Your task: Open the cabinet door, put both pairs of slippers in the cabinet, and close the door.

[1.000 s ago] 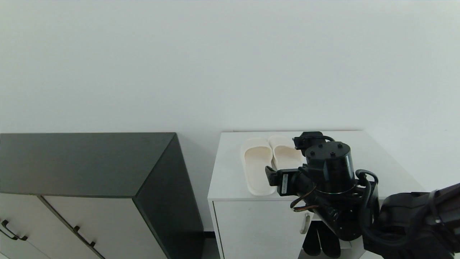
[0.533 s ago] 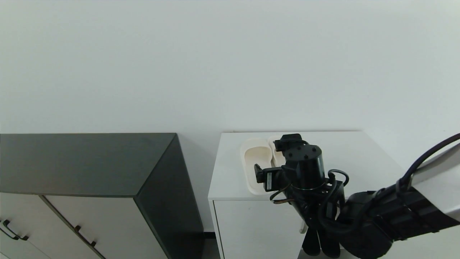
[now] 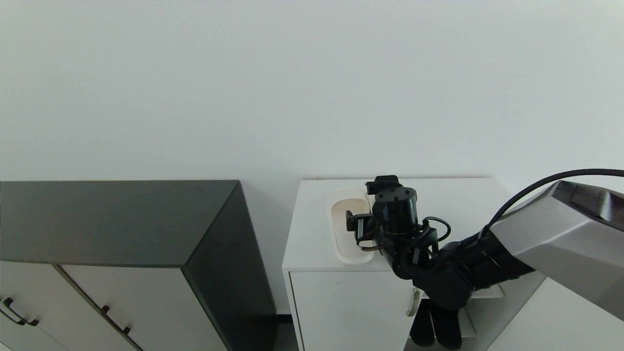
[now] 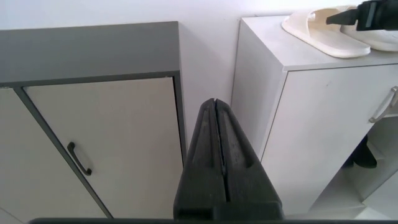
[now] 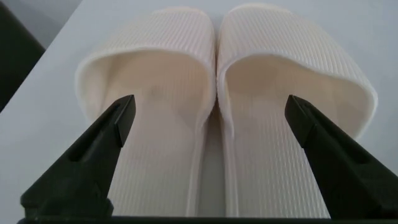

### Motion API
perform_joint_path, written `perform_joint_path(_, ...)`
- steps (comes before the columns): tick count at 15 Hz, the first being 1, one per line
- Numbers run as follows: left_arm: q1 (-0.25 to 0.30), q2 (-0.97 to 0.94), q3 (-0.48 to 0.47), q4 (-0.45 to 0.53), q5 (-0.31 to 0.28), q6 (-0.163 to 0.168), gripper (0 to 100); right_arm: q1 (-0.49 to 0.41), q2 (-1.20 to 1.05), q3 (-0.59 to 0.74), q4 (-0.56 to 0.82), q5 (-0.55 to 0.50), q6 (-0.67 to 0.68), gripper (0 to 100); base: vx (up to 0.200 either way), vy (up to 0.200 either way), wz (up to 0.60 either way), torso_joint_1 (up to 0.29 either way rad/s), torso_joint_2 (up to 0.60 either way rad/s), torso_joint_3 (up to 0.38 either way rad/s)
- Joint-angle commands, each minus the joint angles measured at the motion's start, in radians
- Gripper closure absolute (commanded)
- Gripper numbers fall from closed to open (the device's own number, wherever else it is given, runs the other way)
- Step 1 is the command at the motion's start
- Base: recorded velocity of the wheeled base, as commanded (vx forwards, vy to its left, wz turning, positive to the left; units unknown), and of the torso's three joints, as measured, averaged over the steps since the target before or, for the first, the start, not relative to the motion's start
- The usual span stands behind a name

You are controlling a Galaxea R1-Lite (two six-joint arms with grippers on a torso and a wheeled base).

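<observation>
The right arm stretches from the robot's right side across the front of the white cabinet [image 3: 309,234]. Its wrist is bent so that the right gripper [image 5: 210,111] hangs low over the cabinet's top, pointing toward the wall behind. The jaws are spread wide, one finger over each shoe of the cream slippers [image 5: 186,124], and no contact is visible. The pair lies side by side, touching, on the left half of the cabinet's top, toes toward the wall.

The cabinet's left door [image 3: 351,307] is closed. The right side of the cabinet stands open, and low inside it are what look like black slippers [image 3: 435,327], though they are partly hidden by the arm.

The left gripper [image 4: 213,106] is held low, in front of and to the left of the cabinet. Its fingers are pressed together and hold nothing.
</observation>
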Motion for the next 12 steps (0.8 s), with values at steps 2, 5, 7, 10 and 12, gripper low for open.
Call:
perform_joint_path(2, 0.000, 0.000, 0.000, 0.000, 0.000, 0.000, 100, -0.027, 0.073, -0.075, -0.001, 0.020, -0.012, 0, 0.000, 0.000, 0.00, 0.000, 0.00, 0.000)
perform_joint_path(5, 0.000, 0.000, 0.000, 0.000, 0.000, 0.000, 100, -0.039, 0.097, -0.122, 0.000, 0.020, -0.039, 100, 0.000, 0.000, 0.00, 0.000, 0.00, 0.000)
perform_joint_path(7, 0.000, 0.000, 0.000, 0.000, 0.000, 0.000, 100, -0.041, 0.100, -0.139, 0.000, 0.020, -0.054, 100, 0.000, 0.000, 0.00, 0.000, 0.00, 0.000)
perform_joint_path(10, 0.000, 0.000, 0.000, 0.000, 0.000, 0.000, 100, -0.039, 0.099, -0.141, 0.000, 0.018, -0.071, 100, 0.000, 0.000, 0.00, 0.000, 0.00, 0.000)
perform_joint_path(12, 0.000, 0.000, 0.000, 0.000, 0.000, 0.000, 100, -0.036, 0.068, -0.122, -0.001, 0.009, -0.081, 100, 0.000, 0.000, 0.00, 0.000, 0.00, 0.000)
